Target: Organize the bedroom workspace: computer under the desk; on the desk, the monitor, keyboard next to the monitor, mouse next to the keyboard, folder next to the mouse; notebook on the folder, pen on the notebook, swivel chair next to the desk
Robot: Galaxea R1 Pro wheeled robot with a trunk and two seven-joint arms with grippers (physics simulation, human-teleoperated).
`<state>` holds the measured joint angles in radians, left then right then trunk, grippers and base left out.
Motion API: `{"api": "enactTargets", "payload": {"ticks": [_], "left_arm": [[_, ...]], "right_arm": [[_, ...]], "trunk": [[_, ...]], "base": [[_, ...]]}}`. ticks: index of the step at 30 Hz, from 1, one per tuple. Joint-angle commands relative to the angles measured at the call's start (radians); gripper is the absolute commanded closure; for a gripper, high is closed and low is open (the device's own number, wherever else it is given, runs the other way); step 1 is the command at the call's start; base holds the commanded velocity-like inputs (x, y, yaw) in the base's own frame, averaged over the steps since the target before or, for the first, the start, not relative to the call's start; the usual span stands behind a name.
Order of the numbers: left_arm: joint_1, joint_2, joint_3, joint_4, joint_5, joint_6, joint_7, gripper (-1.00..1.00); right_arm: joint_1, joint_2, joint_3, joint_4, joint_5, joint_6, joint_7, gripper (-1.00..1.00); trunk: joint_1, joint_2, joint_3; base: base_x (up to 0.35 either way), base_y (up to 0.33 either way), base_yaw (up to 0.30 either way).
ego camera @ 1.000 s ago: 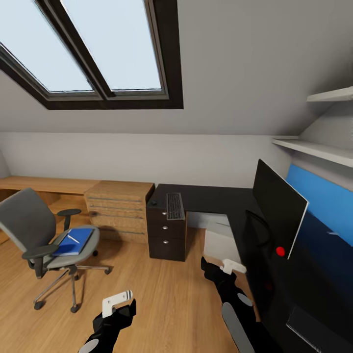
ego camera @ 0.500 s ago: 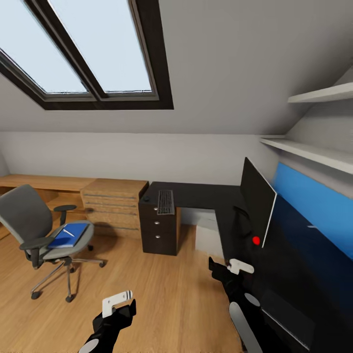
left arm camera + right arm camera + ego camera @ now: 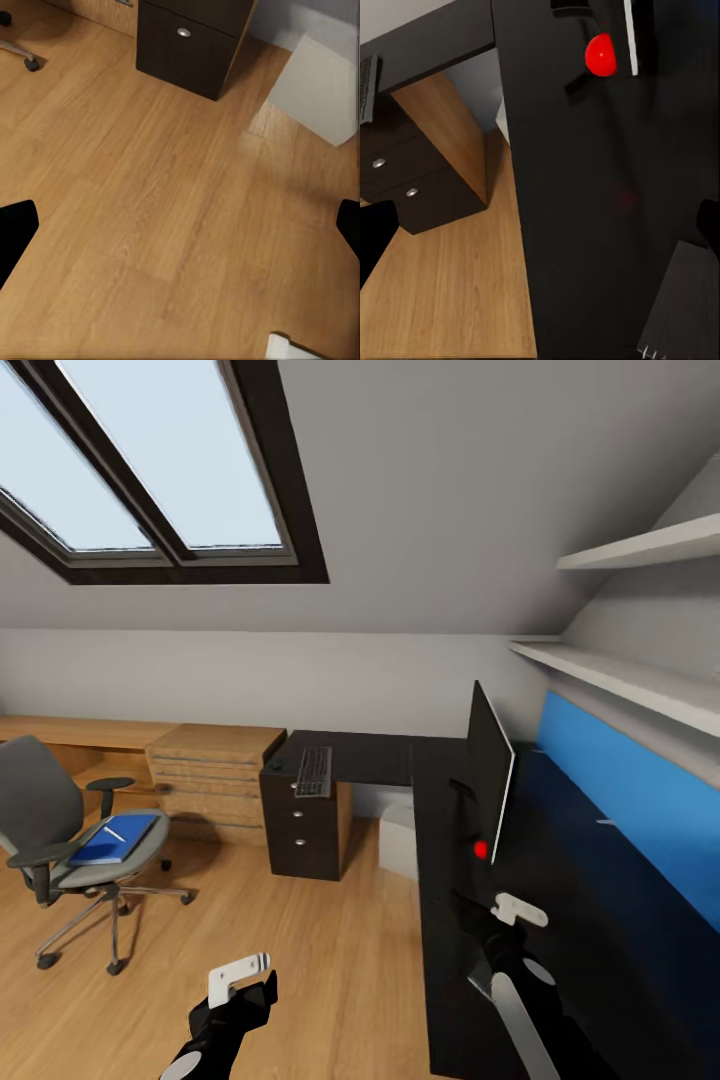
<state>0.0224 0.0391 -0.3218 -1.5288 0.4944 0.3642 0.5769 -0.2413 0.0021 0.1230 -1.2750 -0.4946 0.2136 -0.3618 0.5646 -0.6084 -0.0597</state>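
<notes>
The black L-shaped desk runs along the right wall in the head view. The monitor stands on it, seen edge-on. At the far end lie the keyboard and, left of it, the small black mouse. The light-grey computer sits under the desk. The swivel chair stands at the left and carries the blue folder with the white pen on it. A dark notebook lies on the desktop. My left gripper is open over bare floor. My right gripper is open above the desk's edge.
A red ball sits above the desk at the monitor's lower near corner. A light-wood drawer chest stands beside the desk's black drawers. White shelves hang above the blue back panel. Wooden floor lies between chair and desk.
The whole picture has shifted left, so the camera has moved sideways toward the desk. My right gripper now hangs over the desktop's edge instead of the floor. The left arm looks unchanged.
</notes>
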Motion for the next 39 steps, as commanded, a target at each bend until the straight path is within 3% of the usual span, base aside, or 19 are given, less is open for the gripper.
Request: {"api": "enactTargets", "payload": {"ticks": [1, 9, 18, 29, 34, 39], "left_arm": [[0.0, 0.001, -0.002, -0.002, 0.007, 0.002, 0.008, -1.0], [0.0, 0.001, -0.002, -0.002, 0.007, 0.002, 0.007, -1.0], [-0.001, 0.001, -0.002, -0.002, 0.008, 0.003, 0.006, -1.0], [0.0, 0.001, -0.002, -0.003, 0.009, 0.004, 0.006, -1.0], [-0.001, 0.001, -0.002, -0.004, 0.009, 0.005, 0.006, -1.0], [-0.001, 0.001, -0.002, -0.004, 0.009, 0.005, 0.006, -1.0]], "right_arm": [[-0.001, 0.0, 0.0, 0.008, -0.006, 0.003, -0.007, -1.0], [-0.011, -0.001, -0.024, 0.114, -0.006, 0.002, -0.008, -1.0], [-0.022, -0.001, -0.029, 0.175, -0.006, -0.003, -0.008, -1.0], [-0.119, -0.003, -0.028, 0.336, -0.001, -0.007, -0.005, -1.0], [-0.168, -0.011, -0.028, 0.419, 0.019, -0.032, -0.004, -1.0], [-0.189, -0.019, -0.028, 0.455, 0.082, -0.065, -0.005, -1.0]], "trunk": [[0.0, -0.002, -0.002], [0.0, -0.002, -0.002], [0.0, -0.002, -0.002], [0.0, -0.002, -0.002], [0.0, -0.002, -0.002], [0.0, -0.002, -0.002]], "base": [[0.0, -0.338, 0.0], [0.0, -0.306, 0.0], [0.0, -0.065, 0.0], [0.0, -0.006, 0.0], [0.0, 0.0, 0.0], [0.0, 0.0, 0.0]]}}
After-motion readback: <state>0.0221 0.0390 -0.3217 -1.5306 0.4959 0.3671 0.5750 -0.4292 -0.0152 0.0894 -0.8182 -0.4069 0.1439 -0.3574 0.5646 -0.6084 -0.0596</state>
